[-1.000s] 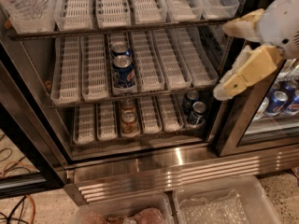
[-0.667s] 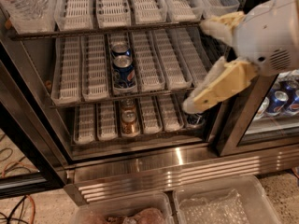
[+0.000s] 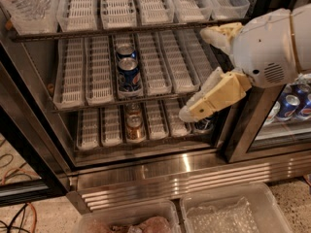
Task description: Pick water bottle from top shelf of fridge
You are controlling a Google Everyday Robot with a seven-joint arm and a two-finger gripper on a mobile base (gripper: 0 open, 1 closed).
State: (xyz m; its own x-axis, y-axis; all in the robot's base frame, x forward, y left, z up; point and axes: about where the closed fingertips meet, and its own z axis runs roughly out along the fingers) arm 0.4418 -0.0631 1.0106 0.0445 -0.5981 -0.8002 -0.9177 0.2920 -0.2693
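Observation:
The water bottle [image 3: 23, 0], clear ribbed plastic with a reddish label band, stands at the far left of the top shelf [image 3: 146, 6], cut off by the upper frame edge. The top shelf is a dark rack with long white slotted lanes. The fridge [image 3: 184, 171] stands open, with a ribbed steel base. My gripper [image 3: 197, 74], with cream fingers [image 3: 214, 98] on a white wrist, is open and empty. It hangs at the right, in front of the middle and lower racks, far right of and below the bottle.
Two blue Pepsi cans [image 3: 129, 72] sit on the middle rack, gold cans [image 3: 134, 124] and a dark can [image 3: 205, 125] on the lower one. More Pepsi cans [image 3: 291, 106] show behind the right glass door. Clear plastic bins [image 3: 233, 212] lie on the floor, cables [image 3: 19, 212] at left.
My arm has swung in from the right edge toward the left and lower, now covering the right part of the middle and lower racks. The bottle and cans have not moved.

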